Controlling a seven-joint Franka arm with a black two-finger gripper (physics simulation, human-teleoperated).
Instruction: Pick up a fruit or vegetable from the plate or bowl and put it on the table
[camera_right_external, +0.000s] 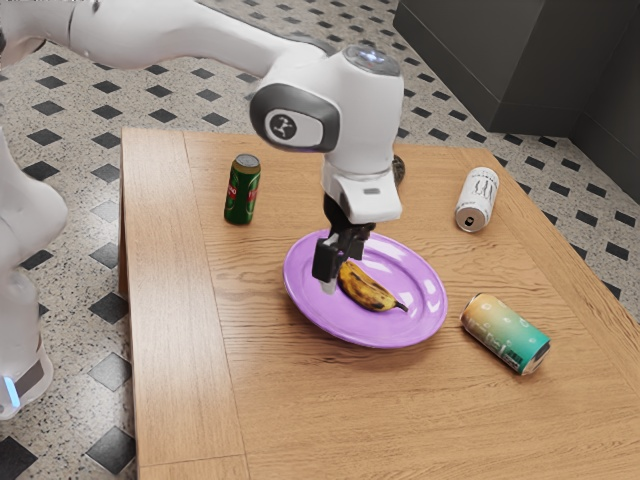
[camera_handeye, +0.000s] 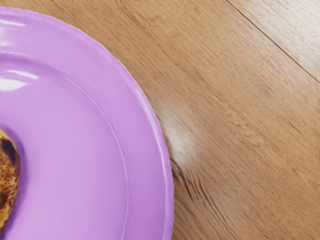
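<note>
Nearest, at the lower right of the exterior view, an orange-and-teal can lay on the wooden table. Around the centre, the purple plate bore the spotted banana, and the gripper hung over the plate by one end of the fruit, its fingers spread apart. Farther back, a white can lay upper right; a green can stood upper left.
</note>
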